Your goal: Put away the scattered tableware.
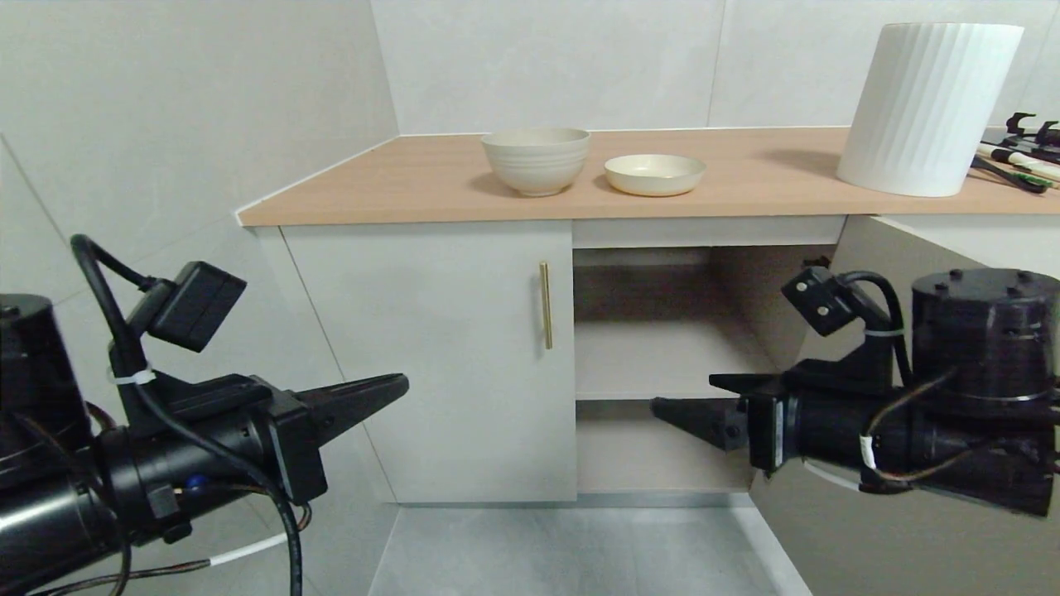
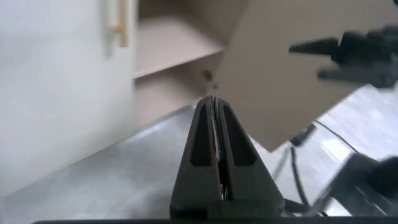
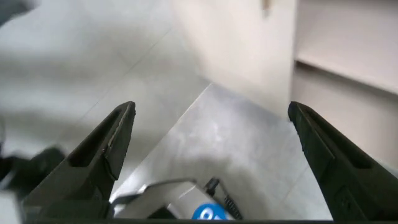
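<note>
A ribbed cream bowl (image 1: 536, 160) and a shallow cream dish (image 1: 654, 174) sit side by side on the wooden countertop (image 1: 397, 186). Both grippers hang low in front of the cabinet, well below the counter. My left gripper (image 1: 399, 384) (image 2: 213, 102) is shut and empty, pointing toward the closed left door. My right gripper (image 1: 689, 396) (image 3: 211, 113) is open and empty, level with the open compartment's lower shelf (image 1: 654, 451).
The cabinet's left door has a gold handle (image 1: 546, 305) and is closed. The right door (image 1: 836, 538) is swung open toward me, beside my right arm. A tall white ribbed cylinder (image 1: 927, 108) and some utensils (image 1: 1019, 157) stand on the counter's right end. The upper shelf (image 1: 654, 356) is bare.
</note>
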Controlling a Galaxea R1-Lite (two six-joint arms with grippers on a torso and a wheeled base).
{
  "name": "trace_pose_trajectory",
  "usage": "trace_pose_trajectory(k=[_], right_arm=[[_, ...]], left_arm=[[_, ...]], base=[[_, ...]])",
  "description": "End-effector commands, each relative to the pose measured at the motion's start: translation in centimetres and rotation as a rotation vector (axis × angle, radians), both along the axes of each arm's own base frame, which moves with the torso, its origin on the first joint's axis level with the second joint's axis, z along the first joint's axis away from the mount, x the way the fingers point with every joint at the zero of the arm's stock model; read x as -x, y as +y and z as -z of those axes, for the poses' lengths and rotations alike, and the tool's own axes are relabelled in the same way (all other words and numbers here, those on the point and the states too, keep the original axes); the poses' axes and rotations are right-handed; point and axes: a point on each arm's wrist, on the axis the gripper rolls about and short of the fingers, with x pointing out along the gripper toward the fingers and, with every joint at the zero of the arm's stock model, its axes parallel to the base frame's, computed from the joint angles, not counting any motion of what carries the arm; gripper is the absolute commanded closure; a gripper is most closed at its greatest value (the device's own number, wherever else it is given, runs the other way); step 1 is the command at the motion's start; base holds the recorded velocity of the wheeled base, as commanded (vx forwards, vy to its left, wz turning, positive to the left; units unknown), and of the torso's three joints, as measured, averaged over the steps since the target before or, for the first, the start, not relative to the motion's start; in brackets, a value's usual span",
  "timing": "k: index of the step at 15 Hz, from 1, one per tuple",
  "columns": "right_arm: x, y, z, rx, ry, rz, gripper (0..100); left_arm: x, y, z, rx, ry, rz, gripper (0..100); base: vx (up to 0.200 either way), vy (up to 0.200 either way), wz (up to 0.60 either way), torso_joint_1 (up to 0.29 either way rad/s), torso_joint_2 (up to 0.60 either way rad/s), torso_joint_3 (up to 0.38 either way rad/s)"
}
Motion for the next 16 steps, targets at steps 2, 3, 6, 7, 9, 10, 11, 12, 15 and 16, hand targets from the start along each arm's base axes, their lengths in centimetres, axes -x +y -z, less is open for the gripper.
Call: trace_pose_trajectory(k=[2, 3, 6, 7, 9, 10, 11, 12, 15, 16], right_arm=[[-2.6, 1.1, -0.5, 0.032, 0.054, 0.026, 0], [-2.7, 1.1, -0.3, 0.026, 0.078, 0.033, 0], [-2.5, 0.6, -0.6, 0.006, 0.09, 0.068, 0], [-2.3, 0.4, -0.8, 0.003, 0.086, 0.068, 0], [-2.1, 0.4, -0.9, 0.019, 0.107, 0.066, 0], [-2.0, 0.4, -0.9, 0.023, 0.113, 0.064, 0], [-2.0, 0.4, -0.9, 0.022, 0.112, 0.064, 0], [-2.0, 0.4, -0.9, 0.022, 0.112, 0.064, 0], [-1.8, 0.7, -0.9, 0.024, 0.113, 0.053, 0], [-1.8, 0.7, -0.8, 0.026, 0.116, 0.052, 0]], left_arm=[[-0.1, 0.9, 0.0, 0.002, -0.004, -0.046, 0], [-0.5, 0.9, 0.1, 0.002, 0.0, -0.048, 0], [-1.6, 0.6, 0.7, -0.023, 0.024, -0.052, 0], [-1.6, 0.7, 0.8, -0.027, 0.026, -0.059, 0], [-1.6, 0.7, 0.8, -0.027, 0.023, -0.06, 0], [-1.6, 0.7, 0.7, -0.026, 0.022, -0.06, 0], [-1.6, 0.7, 0.7, -0.023, 0.013, -0.06, 0], [-1.7, 0.7, 0.6, -0.02, 0.007, -0.06, 0], [-1.7, 0.8, 0.6, -0.021, 0.005, -0.062, 0], [-1.6, 0.8, 0.5, -0.02, 0.004, -0.062, 0]], base=[[0.0, 0.0, 0.0, 0.0, 0.0, 0.0], [0.0, 0.0, 0.0, 0.0, 0.0, 0.0], [0.0, 0.0, 0.0, 0.0, 0.0, 0.0], [0.0, 0.0, 0.0, 0.0, 0.0, 0.0], [0.0, 0.0, 0.0, 0.0, 0.0, 0.0], [0.0, 0.0, 0.0, 0.0, 0.0, 0.0], [0.0, 0.0, 0.0, 0.0, 0.0, 0.0], [0.0, 0.0, 0.0, 0.0, 0.0, 0.0], [0.0, 0.0, 0.0, 0.0, 0.0, 0.0], [0.2, 0.0, 0.0, -0.002, 0.0, -0.002]])
